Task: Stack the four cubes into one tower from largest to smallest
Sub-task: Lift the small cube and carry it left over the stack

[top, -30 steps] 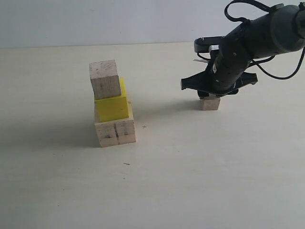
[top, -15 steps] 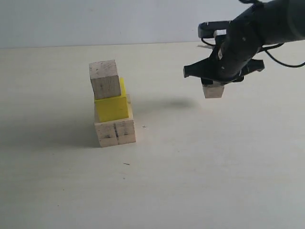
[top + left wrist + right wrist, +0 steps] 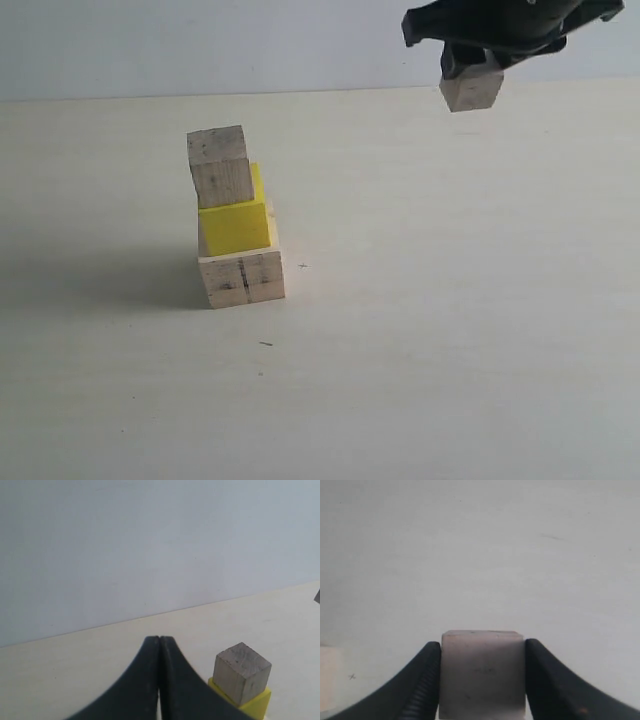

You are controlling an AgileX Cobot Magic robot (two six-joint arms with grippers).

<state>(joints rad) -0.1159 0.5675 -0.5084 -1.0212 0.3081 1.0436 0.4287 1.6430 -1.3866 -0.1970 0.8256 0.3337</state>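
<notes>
Fingers of the right gripper [image 3: 470, 66] clamp the small cube [image 3: 472, 92], held high, I think to clear the stack. Well below it stand the large cube [image 3: 243, 277], yellow cube [image 3: 235, 225] and medium cube [image 3: 221, 166], the last off-centre. Nothing blocks the way. The left gripper [image 3: 159, 680] is closed and empty, near the stack.

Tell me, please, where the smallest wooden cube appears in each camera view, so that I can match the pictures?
Exterior view: the smallest wooden cube is near the top right, held above the table by the right end effector.
Left wrist view: not in it.
Right wrist view: close in the foreground, clamped between the two dark fingers.
Shared landmark: the right end effector, visible in the exterior and right wrist views.
</notes>
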